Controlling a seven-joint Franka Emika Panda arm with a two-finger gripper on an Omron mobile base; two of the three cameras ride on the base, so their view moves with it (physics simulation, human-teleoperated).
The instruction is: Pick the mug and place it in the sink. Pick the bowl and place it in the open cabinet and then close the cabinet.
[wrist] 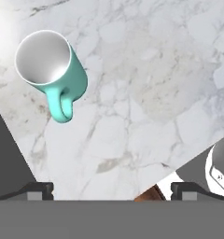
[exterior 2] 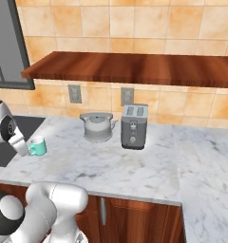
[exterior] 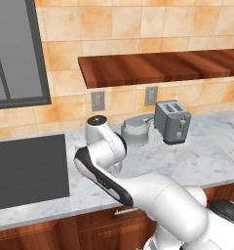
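The small teal mug (wrist: 53,74) stands upright on the white marble counter, handle pointing toward my fingers; it also shows by the counter's left end (exterior 2: 37,146). My gripper (wrist: 112,190) hovers above the counter, open and empty, with the mug ahead and off to the left of its line. The black sink (exterior: 26,171) lies left of the mug, and a corner of the sink (wrist: 4,154) reaches into the hand view. The bowl is out of view. A reddish-brown wooden shelf (exterior: 158,66) juts from the tiled wall; I cannot tell whether it is the cabinet.
A grey kettle (exterior 2: 98,127) and a steel toaster (exterior 2: 134,126) stand at the back of the counter against the wall. Two wall outlets sit above them. Wooden drawers run below the counter's front edge (exterior 2: 101,192). A dark window (exterior: 14,53) hangs over the sink.
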